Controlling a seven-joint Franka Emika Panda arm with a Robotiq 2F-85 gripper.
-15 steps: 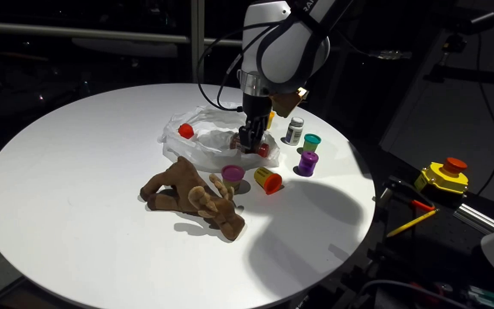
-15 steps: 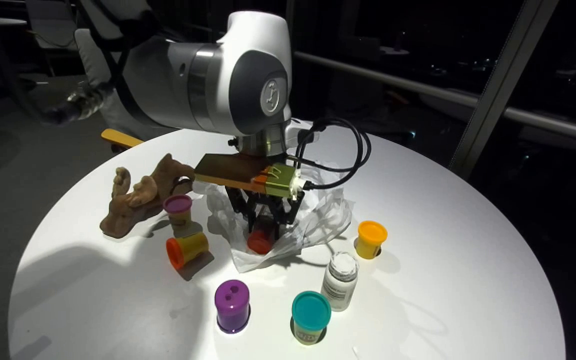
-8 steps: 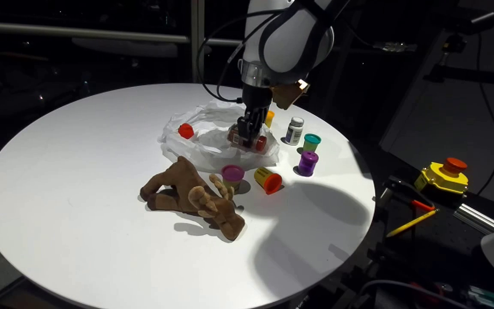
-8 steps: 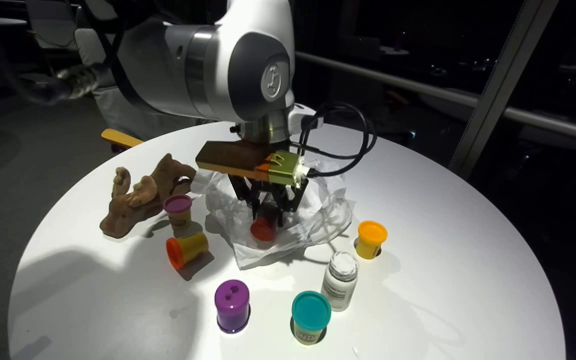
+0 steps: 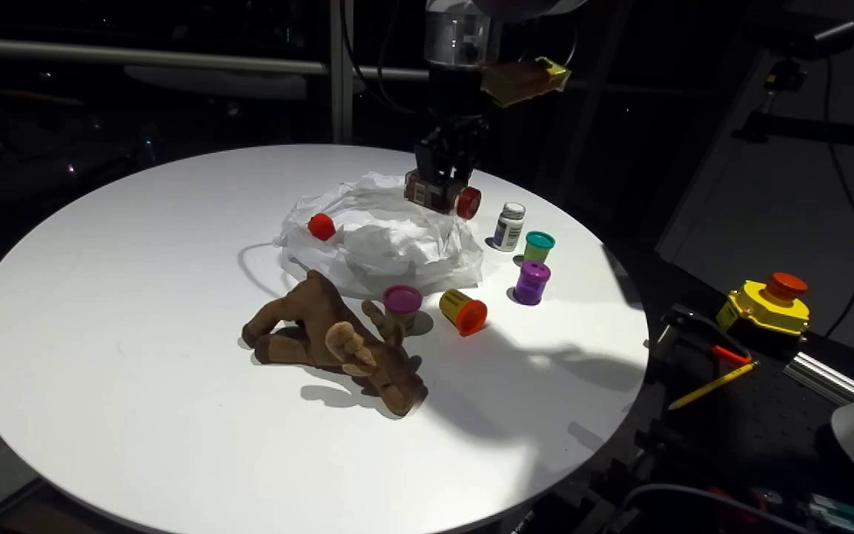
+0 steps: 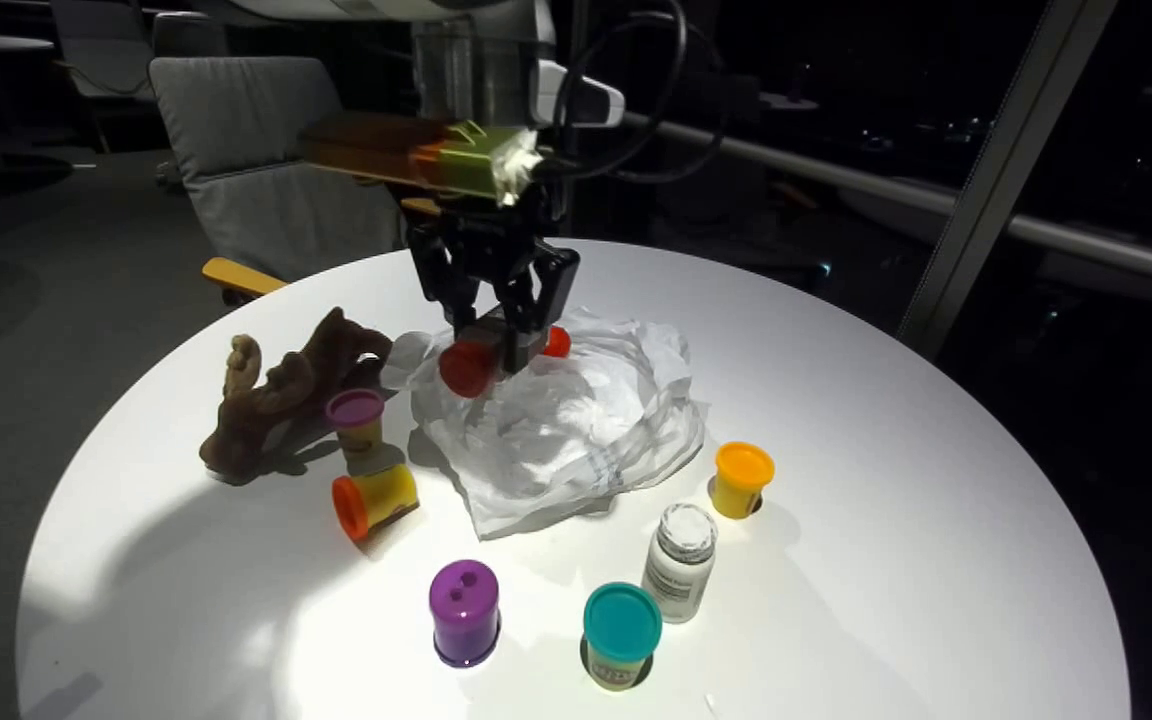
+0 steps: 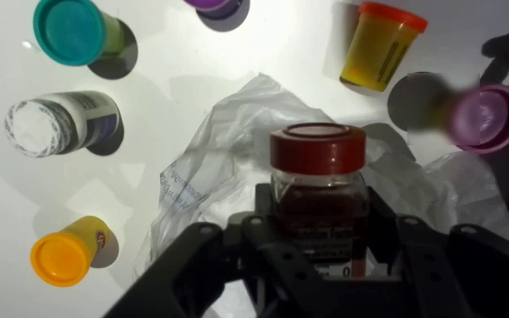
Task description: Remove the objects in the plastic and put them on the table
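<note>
Jar (image 7: pixel 320 194) in hand (image 6: pixel 492 336), one; bag (image 6: pixel 576 440), one

In an exterior view, broad room is being offered along the left and near sides of the table (image 5: pixel 123 356). The middle is being blocked by the plush animal (image 5: pixel 323 315), the pink-lidded pot (image 5: pixel 402 300) and, farther back, the plastic bag (image 5: pixel 390 256). On the right, a gap is being left between the tipped pot (image 5: pixel 462 311) and the purple pot (image 5: pixel 531 283). Air above the plastic bag is being taken up by the gripper (image 5: pixel 448 182) and its jar (image 7: pixel 320 198).
</note>
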